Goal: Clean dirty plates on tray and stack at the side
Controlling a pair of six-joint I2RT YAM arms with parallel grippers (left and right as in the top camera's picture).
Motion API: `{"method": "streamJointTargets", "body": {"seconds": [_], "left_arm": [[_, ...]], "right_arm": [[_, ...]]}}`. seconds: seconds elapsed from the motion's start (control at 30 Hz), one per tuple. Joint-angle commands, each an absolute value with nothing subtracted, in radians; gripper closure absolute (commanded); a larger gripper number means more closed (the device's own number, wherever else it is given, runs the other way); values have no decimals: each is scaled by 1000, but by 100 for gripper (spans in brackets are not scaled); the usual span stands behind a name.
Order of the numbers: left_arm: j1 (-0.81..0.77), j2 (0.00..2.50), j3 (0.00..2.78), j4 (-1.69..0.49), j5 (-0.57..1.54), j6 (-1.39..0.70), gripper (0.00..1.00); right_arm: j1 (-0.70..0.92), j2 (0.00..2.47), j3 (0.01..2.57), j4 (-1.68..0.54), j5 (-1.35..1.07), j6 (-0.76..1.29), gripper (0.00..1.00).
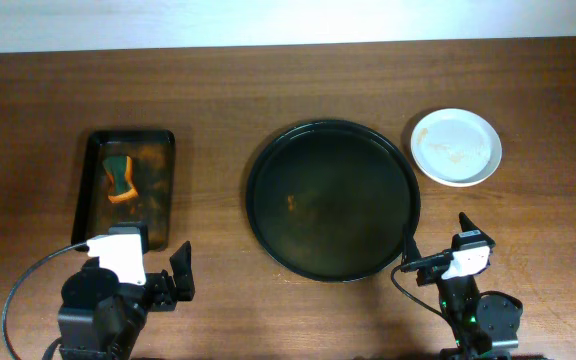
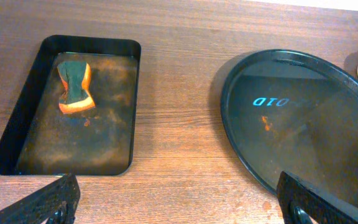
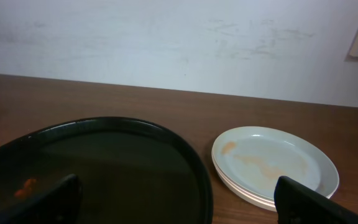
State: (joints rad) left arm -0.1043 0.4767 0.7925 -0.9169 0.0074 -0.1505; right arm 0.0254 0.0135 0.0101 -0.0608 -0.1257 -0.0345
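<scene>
White plates [image 1: 456,147] sit in one stack on the bare wood at the upper right of the overhead frame, just beside the black round tray [image 1: 333,200] and off its rim. The right wrist view shows several rims under the top plate. The tray holds no plates, only a small orange fleck left of its middle.

Both arms are raised above the table at the bottom edge. The left gripper [image 2: 178,186] has its fingers wide apart and holds nothing, and the same goes for the right gripper [image 3: 176,186].

The stacking looks done, so the step in hand is the finish. A faint orange film shows on the top plate, which I judge worth another wipe. The sponge [image 2: 74,87] lies in the rectangular tray [image 2: 17,137] at the upper left, on the left arm's side. It should be lifted straight up, clear of that tray's wall, and any wipe should be light and press downward so the stack does not slide.
</scene>
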Motion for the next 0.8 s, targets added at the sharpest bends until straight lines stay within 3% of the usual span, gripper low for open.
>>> {"method": "streamJointTargets", "body": {"seconds": [0.0,0.53,0.77], "left_arm": [[-102,472,789,-915,1,-134,1],[-87,416,771,-929,-6,-134,1],[-49,80,292,-482,5,-134,1]], "right_arm": [[19,4,6,-65,-147,-45,1],[19,4,6,-65,-147,-45,1],[19,4,6,-65,-147,-45,1]]}}
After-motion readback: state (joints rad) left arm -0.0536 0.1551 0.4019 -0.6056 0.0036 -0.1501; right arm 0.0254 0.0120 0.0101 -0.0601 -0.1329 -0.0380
